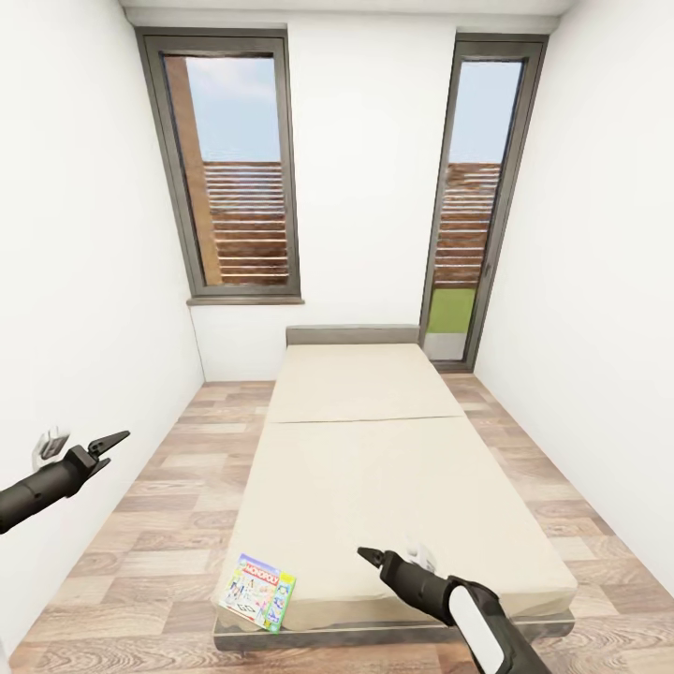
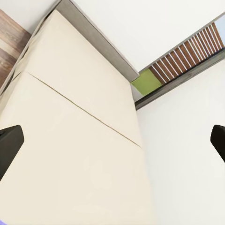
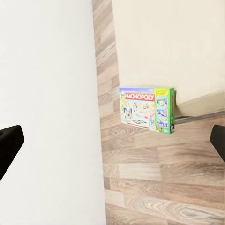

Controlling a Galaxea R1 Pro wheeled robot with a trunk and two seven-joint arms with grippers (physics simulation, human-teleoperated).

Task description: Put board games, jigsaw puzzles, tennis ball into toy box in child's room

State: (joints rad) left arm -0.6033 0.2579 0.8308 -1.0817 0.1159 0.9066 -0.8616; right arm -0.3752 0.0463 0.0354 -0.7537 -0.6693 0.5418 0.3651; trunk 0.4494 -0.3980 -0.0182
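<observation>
The robot faces the bed [image 1: 374, 459] in the child's room, looking down its length toward the grey headboard [image 1: 353, 334] at 12 o'clock, with tall dark-framed windows [image 1: 229, 168] on the far wall. The Monopoly box [image 1: 257, 592] sits at the bed's near corner, at about 7 o'clock in the head view, tilted and hanging partly past the mattress edge over the wood-plank floor [image 1: 150, 524]. The right wrist view shows the same box [image 3: 147, 108] with its green side against the bed frame. No other board game is visible on the mattress from here, and the toy box and the surface are out of frame.

The right end effector [image 1: 388, 552] hovers over the mattress's near edge at 6 o'clock, well to the right of the box; its dark fingertips sit at the far edges of its wrist view, so it is spread wide and holds nothing. The left end effector [image 1: 98, 447] hangs at 9 o'clock over the floor beside the wall, likewise wide apart and empty.

The step in hand looks like collecting the Monopoly box from the bed. The next move calls for swinging the right end effector toward 7 o'clock, lowering it, and aligning the fingers across the box's thin edges, taking care because the overhang could let a nudge tip it onto the floor.
</observation>
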